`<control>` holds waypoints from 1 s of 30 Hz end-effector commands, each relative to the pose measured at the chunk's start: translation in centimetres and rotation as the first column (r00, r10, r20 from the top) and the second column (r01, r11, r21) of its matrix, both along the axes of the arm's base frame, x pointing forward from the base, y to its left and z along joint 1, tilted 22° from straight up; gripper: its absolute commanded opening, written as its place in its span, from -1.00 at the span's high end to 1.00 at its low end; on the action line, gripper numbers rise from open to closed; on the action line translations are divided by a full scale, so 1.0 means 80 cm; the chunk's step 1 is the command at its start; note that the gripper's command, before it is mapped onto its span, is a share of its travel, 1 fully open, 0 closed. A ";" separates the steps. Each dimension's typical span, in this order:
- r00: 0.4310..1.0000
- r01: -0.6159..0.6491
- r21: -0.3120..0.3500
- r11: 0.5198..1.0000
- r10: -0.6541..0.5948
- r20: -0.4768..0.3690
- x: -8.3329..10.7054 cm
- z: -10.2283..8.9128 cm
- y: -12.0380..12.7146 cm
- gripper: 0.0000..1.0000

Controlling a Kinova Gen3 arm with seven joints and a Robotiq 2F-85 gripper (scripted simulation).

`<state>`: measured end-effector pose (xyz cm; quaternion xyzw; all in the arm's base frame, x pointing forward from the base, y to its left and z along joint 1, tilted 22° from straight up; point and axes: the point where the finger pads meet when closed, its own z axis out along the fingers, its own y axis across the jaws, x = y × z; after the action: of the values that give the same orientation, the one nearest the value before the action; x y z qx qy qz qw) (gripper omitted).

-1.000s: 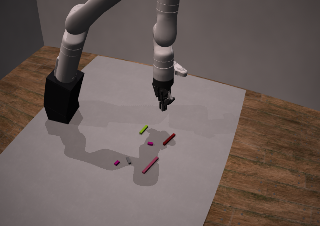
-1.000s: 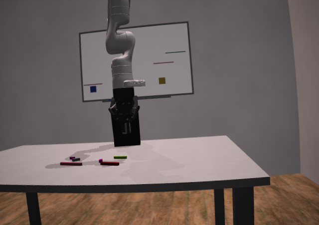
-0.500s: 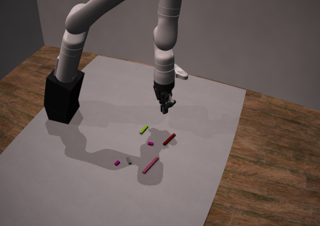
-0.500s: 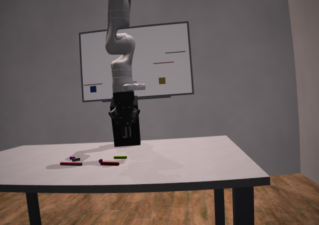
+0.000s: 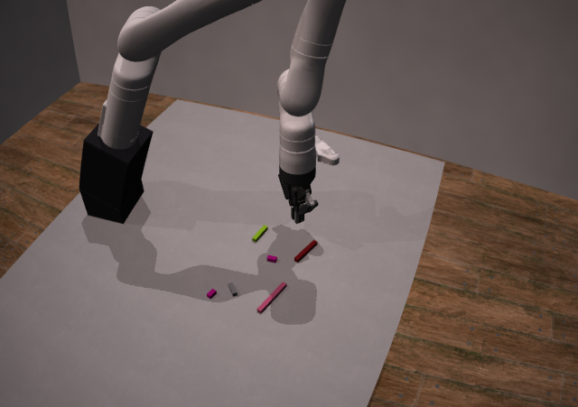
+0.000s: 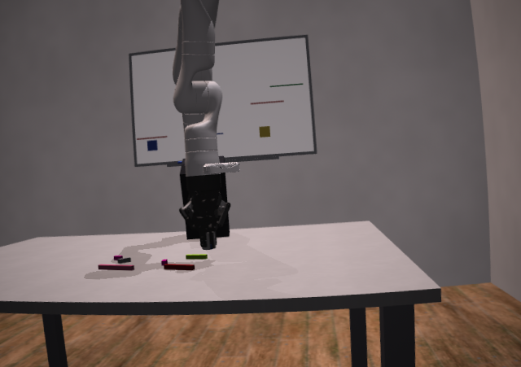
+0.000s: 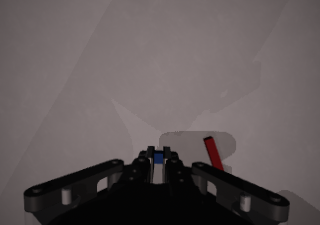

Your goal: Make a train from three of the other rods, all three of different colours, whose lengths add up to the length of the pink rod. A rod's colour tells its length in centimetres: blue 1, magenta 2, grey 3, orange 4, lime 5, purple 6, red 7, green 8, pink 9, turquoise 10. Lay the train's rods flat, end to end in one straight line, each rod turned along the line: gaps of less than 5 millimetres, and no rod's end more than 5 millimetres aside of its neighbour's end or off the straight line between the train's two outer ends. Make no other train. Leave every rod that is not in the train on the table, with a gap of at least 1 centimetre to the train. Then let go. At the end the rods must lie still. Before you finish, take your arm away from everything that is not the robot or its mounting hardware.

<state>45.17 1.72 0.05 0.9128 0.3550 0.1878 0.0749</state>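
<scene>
Grey table (image 5: 93,346), top view: claw (image 5: 301,216) hangs above the surface w/ lime rod (image 5: 259,233) just to its lower left and red rod (image 5: 305,250) just below it. Magenta rod (image 5: 271,258) lies between those two. Pink rod (image 5: 271,297), a grey rod (image 5: 232,289) and a 2nd magenta rod (image 5: 211,292) lie apart, nearer the camera. No containers present. Exterior view: claw (image 6: 207,242) is low over the table (image 6: 336,262), not touching; lime rod (image 6: 196,256) sits just below and in front of it, red rod (image 6: 179,266) nearer the camera. Wrist view: claw (image 7: 158,165) is narrow, pinched on a small blue rod (image 7: 158,158); red rod (image 7: 213,154) is on the table to the right. Step in hand, est.: transport of blue rod toward a train site near red rod. Likely combo blue + grey + lime totalling pink's length, as no purple is visible. Next move calls for lowering, aligning blue rod end-to-end w/ a neighbour, min. gap, then release.
</scene>
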 end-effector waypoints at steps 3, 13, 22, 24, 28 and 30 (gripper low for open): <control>1.000 0.001 -0.005 1.000 -0.001 -0.016 0.000 -0.020 -0.003 0.91; 1.000 0.001 -0.005 1.000 -0.001 -0.016 0.002 -0.026 -0.003 0.91; 1.000 0.001 -0.005 1.000 -0.001 -0.016 0.002 -0.026 -0.003 0.91; 1.000 0.001 -0.005 1.000 -0.001 -0.016 0.002 -0.026 -0.003 0.91; 1.000 0.001 -0.005 1.000 -0.001 -0.016 0.002 -0.026 -0.003 0.91; 1.000 0.001 -0.005 1.000 -0.001 -0.016 0.002 -0.026 -0.003 0.91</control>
<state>45.32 1.51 -2.11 0.9144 0.3554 0.1788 0.0742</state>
